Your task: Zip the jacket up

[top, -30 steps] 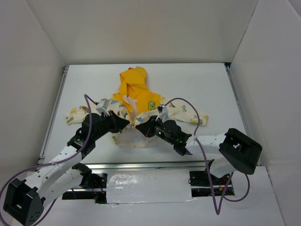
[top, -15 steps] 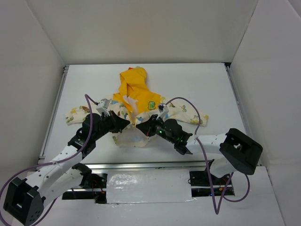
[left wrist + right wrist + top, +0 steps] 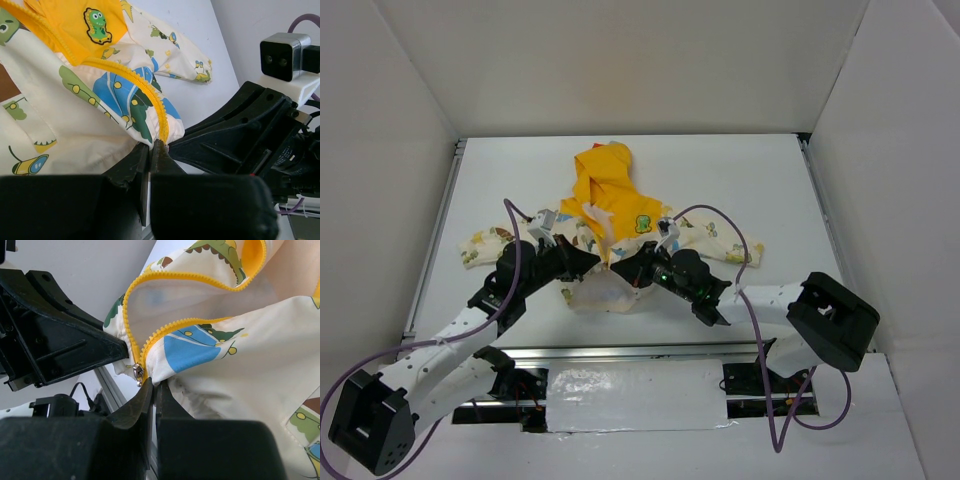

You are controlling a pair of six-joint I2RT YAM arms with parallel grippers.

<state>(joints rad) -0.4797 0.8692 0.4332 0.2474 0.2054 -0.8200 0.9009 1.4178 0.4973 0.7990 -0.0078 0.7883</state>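
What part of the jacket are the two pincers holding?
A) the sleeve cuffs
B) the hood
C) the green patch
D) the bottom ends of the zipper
D: the left pincer and right pincer each pinch a lower end of the yellow zipper at the jacket hem.

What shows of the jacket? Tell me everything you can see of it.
The jacket is small, cream fabric with cartoon prints, lying front-up on the white table, sleeves spread, yellow hood at the far end. It lies open, showing whitish lining and a green patch. Its yellow zipper is undone, a metal slider at the bottom. The left gripper and right gripper each pinch a front edge near the hem.
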